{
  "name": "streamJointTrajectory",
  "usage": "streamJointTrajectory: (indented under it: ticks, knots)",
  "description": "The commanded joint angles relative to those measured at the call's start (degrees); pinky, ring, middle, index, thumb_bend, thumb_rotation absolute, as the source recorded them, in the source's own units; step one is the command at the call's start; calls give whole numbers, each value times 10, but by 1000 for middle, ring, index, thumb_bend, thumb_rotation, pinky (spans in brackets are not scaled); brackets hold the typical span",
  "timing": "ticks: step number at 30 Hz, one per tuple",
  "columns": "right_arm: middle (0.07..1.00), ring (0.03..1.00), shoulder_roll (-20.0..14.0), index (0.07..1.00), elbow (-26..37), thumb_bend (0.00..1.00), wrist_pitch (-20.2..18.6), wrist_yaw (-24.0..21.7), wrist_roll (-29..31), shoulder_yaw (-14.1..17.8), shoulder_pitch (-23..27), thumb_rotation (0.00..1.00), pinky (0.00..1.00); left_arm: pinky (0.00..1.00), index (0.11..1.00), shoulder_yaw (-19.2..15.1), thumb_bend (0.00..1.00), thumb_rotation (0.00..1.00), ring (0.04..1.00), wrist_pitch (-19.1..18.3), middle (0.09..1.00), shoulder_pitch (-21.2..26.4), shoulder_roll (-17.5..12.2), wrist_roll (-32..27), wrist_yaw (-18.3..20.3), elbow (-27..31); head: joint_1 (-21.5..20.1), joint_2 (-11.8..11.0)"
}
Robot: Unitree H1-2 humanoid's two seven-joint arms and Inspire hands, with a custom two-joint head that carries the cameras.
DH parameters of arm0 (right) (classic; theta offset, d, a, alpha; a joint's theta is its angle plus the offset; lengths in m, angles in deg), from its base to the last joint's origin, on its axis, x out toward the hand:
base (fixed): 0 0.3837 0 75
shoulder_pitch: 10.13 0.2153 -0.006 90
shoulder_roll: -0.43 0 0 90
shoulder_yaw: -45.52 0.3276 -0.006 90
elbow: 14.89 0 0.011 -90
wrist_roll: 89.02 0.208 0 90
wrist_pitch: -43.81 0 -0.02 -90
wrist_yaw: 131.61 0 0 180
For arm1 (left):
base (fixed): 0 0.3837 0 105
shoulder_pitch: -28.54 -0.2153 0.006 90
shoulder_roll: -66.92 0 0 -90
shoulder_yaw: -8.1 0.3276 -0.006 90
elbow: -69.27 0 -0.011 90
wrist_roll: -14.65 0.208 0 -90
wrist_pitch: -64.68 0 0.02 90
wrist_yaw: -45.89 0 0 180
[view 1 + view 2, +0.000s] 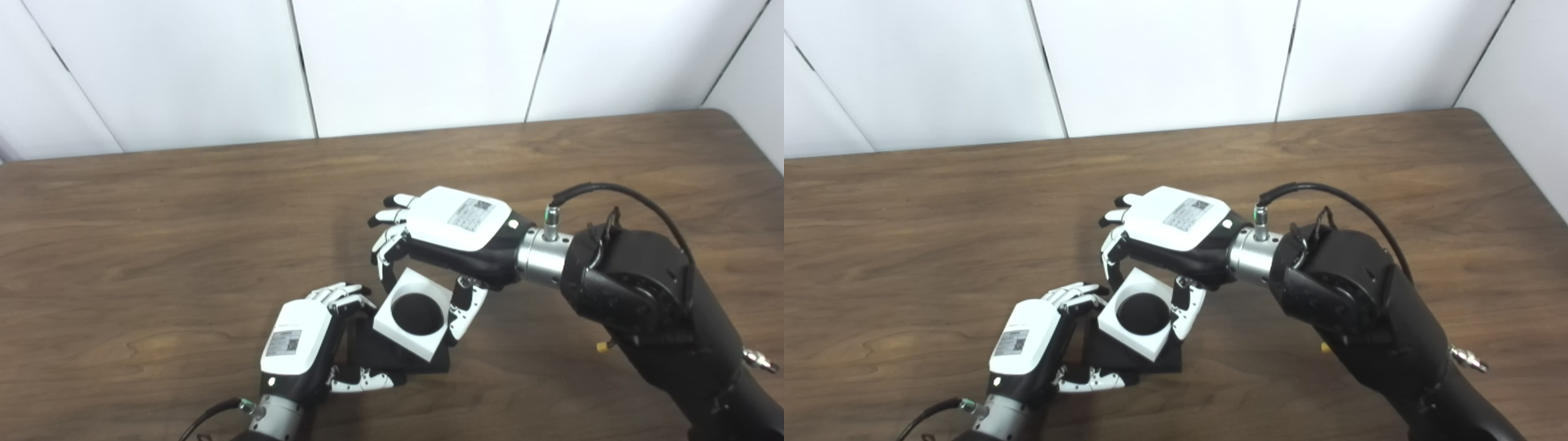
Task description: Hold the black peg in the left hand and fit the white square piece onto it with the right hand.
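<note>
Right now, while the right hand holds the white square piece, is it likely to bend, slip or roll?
The white square piece looks stiff: thick walls and sharp edges, so bending seems unlikely. Its flat sides make rolling unlikely too. The surface looks smooth, and the right hand pinches it only by the fingers, so it may slip or twist against the black peg that the left hand holds.

This looks like a robot test lab rather than a home. A bare wood-grain tabletop [184,245] stands against plain white wall panels [416,61] with dark seams, and nothing domestic or decorative surrounds it.
</note>
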Motion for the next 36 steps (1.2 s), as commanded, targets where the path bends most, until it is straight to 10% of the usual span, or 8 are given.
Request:
streamJointTrajectory:
  ticks: [1, 24, 25, 27, 36]
  knots:
    - [770, 933, -1, 482, 4, 524, 14, 13, -3, 3, 10, 131, 1000, 795, 487, 5, 515, 48, 829, -2, 787, -2, 3, -2, 9, 1, 0, 0]
    - [792, 952, -12, 492, 0, 525, 19, -9, -22, 0, 12, 145, 964, 793, 487, 4, 515, 48, 829, -2, 784, -2, 4, -3, 10, 3, 0, 2]
    - [797, 954, -13, 585, 1, 742, 19, -13, -23, -1, 12, 189, 964, 793, 487, 4, 515, 48, 829, -2, 785, -1, 4, -3, 11, 3, 0, 2]
    - [809, 954, -14, 667, 2, 867, 17, -19, -25, -1, 13, 231, 960, 793, 487, 4, 514, 48, 829, -2, 784, -1, 5, -5, 10, 3, 1, 2]
    - [860, 973, -8, 755, 11, 942, -2, -66, -43, -1, 22, 313, 971, 793, 487, 3, 514, 49, 828, -2, 782, 0, 7, -4, 10, 1, 2, 3]
